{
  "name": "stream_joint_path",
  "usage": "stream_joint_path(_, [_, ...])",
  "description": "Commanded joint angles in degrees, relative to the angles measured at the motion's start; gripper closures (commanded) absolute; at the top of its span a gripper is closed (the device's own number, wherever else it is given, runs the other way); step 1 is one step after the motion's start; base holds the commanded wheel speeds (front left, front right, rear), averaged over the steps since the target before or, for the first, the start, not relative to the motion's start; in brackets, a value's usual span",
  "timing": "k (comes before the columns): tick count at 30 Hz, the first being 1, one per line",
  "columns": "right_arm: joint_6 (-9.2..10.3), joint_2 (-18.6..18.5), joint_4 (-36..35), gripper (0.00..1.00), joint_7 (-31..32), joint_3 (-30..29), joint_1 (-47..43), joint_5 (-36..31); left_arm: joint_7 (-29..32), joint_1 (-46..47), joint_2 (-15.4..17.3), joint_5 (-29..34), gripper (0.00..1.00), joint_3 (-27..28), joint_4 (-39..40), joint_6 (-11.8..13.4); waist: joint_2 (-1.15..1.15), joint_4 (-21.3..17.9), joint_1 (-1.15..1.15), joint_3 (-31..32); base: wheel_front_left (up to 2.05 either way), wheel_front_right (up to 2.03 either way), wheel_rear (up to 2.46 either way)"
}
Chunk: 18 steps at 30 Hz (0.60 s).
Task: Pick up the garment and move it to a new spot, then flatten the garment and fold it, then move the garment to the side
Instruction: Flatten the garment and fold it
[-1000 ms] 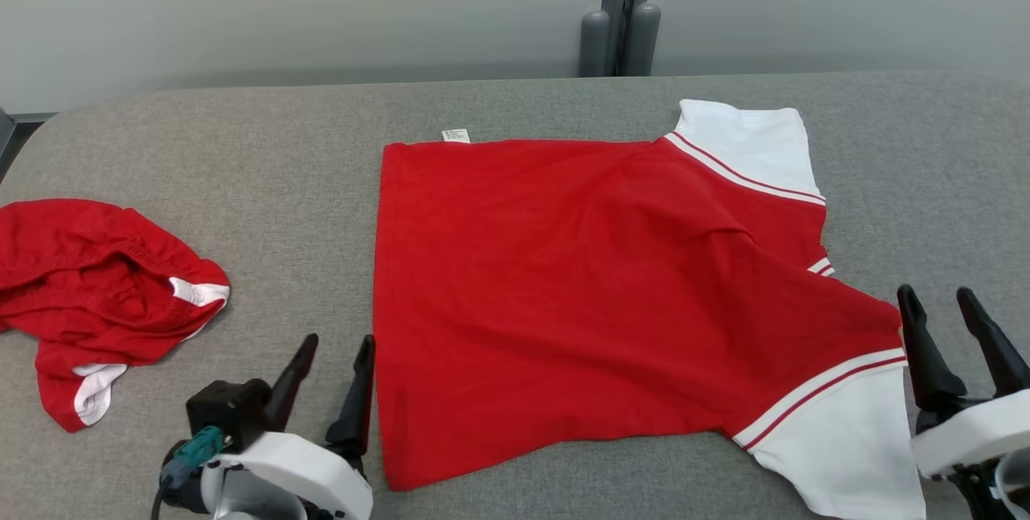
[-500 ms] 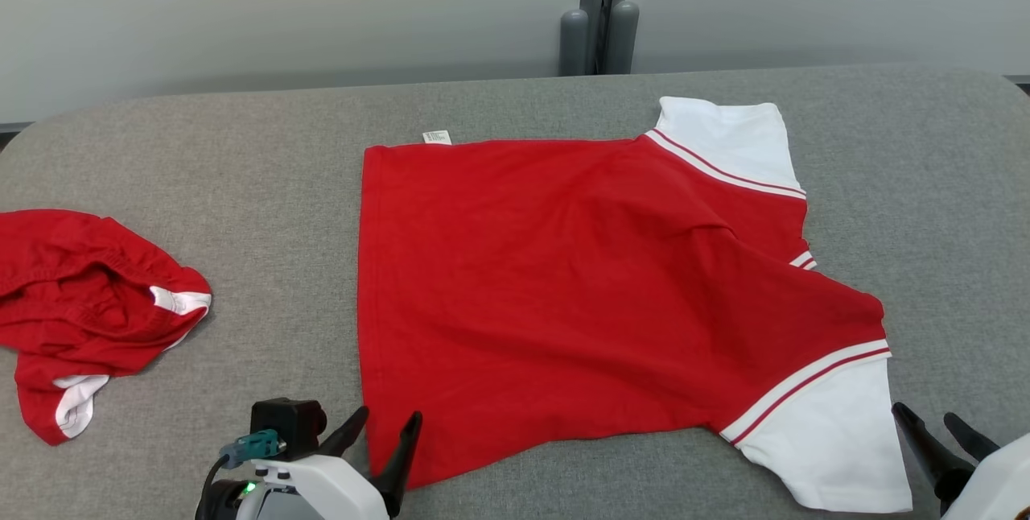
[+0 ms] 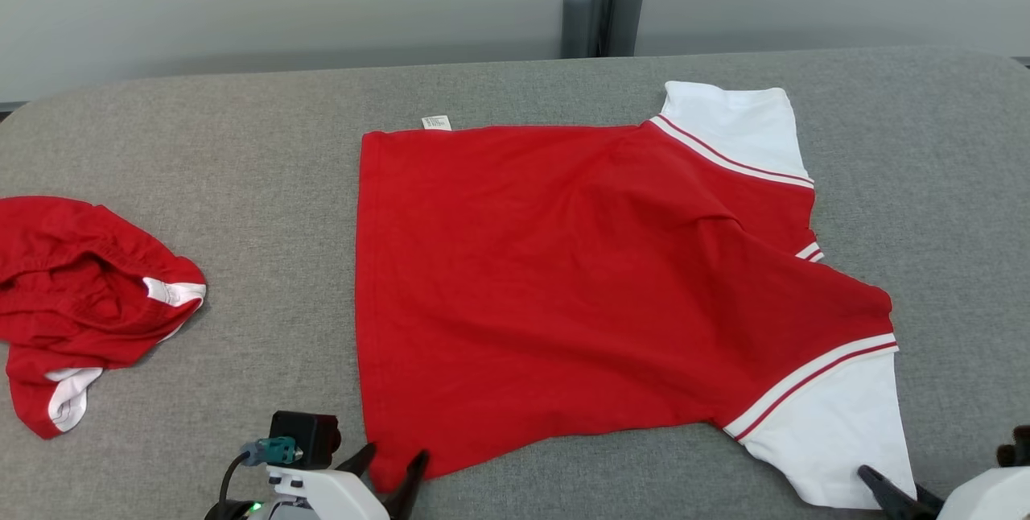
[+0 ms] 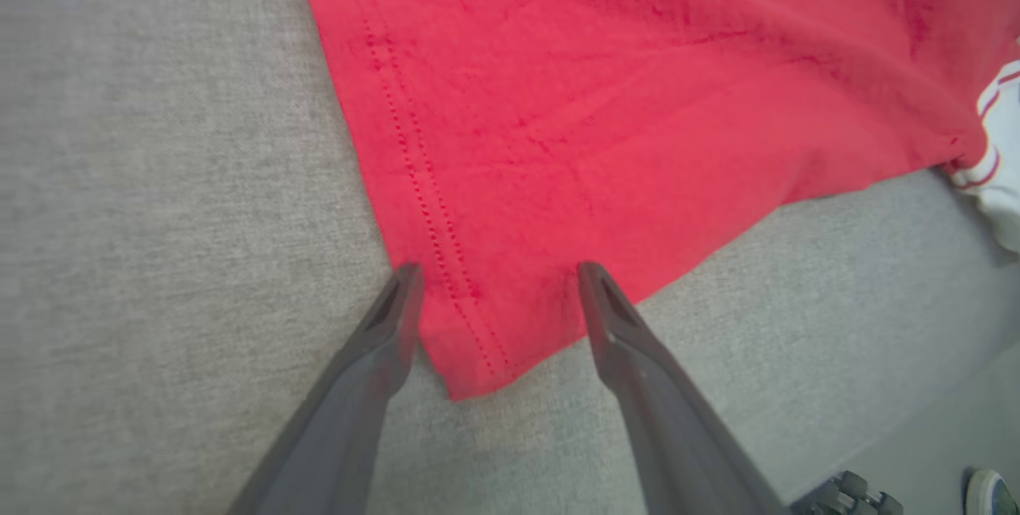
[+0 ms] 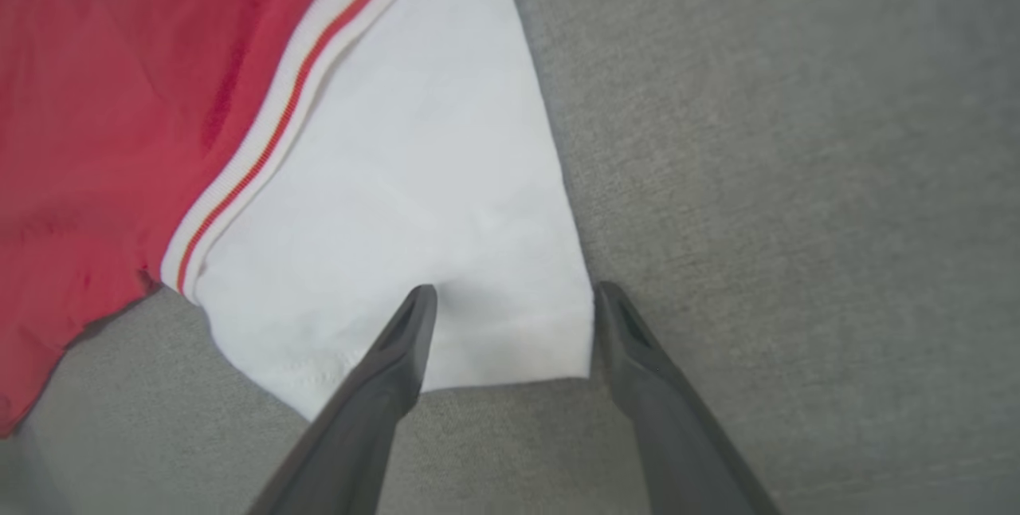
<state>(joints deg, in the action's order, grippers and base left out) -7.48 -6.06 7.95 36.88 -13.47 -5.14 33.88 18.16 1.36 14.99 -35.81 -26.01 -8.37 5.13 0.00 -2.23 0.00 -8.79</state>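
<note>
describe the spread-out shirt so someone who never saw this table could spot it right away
On the grey table, look at the middle rather than the left end. The shirt lies spread flat there, red with white sleeves edged in stripes and a small white label at its far hem. The other red garment, at the left, is a crumpled heap.

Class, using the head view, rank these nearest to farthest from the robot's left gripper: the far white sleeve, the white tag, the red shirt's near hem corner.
1. Near hem corner, between the left gripper's open fingers.
2. White tag, far end of that hem.
3. Far white sleeve, far right.
</note>
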Motion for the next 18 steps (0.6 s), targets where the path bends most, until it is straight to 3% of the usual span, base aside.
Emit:
stream_joint_path(1, [-0.04,-0.10,0.23,0.00,0.54,0.21,-0.06,0.46,0.24,-0.81,0.42,0.47,0.00,0.00,-0.42,0.51,0.00,-0.06,0.00,0.10,0.00,0.00,0.00])
stream_joint_path(6, [-0.04,0.35,1.15,0.00,2.11,1.28,-0.54,1.74,1.06,-1.33,0.67,0.66,0.00,-0.16,-0.66,1.77,0.00,-0.11,0.00,0.46,0.00,0.00,0.00])
stream_joint_path(12, [-0.04,0.13,1.93,0.00,1.70,2.25,-0.01,1.98,4.14,-1.82,0.74,-0.74,0.00,-1.28,-0.84,1.30,0.00,0.08,0.00,0.62,0.00,0.00,0.00])
stream_joint_path(13, [-0.04,0.09,2.01,0.08,1.35,2.43,0.14,2.01,4.22,-1.58,0.57,-0.80,0.13,-1.50,-0.92,1.10,0.00,0.15,0.00,0.61,0.00,0.00,0.00])
stream_joint_path(14, [-0.05,0.01,2.10,0.24,1.07,2.63,0.35,2.12,4.07,-1.32,0.21,-1.13,0.20,-1.59,-0.92,0.79,0.00,0.18,0.00,0.59,0.00,0.00,0.00])
stream_joint_path(15, [-0.05,-0.07,2.13,0.52,0.75,2.97,0.51,2.33,3.85,-1.03,0.03,-1.20,0.58,-1.64,-1.00,0.58,0.00,0.22,0.00,0.55,0.00,0.00,0.00])
stream_joint_path(16, [-0.05,-0.16,2.14,0.63,0.22,3.23,0.69,2.49,3.58,-0.68,-0.09,-1.23,0.87,-1.71,-1.06,0.31,0.00,0.25,0.00,0.52,0.00,0.00,0.00])
stream_joint_path(17, [-0.05,-0.37,2.22,0.84,-0.15,3.43,0.78,2.61,3.27,-0.46,-0.28,-1.42,1.00,-1.58,-1.09,0.22,0.00,0.27,0.00,0.52,0.00,0.00,0.00])
stream_joint_path(18, [-0.05,-0.62,2.31,1.00,-0.56,3.67,0.82,2.61,3.02,-0.31,-0.29,-1.49,1.00,-1.51,-1.26,0.06,0.00,0.26,0.00,0.53,0.00,0.00,0.00])
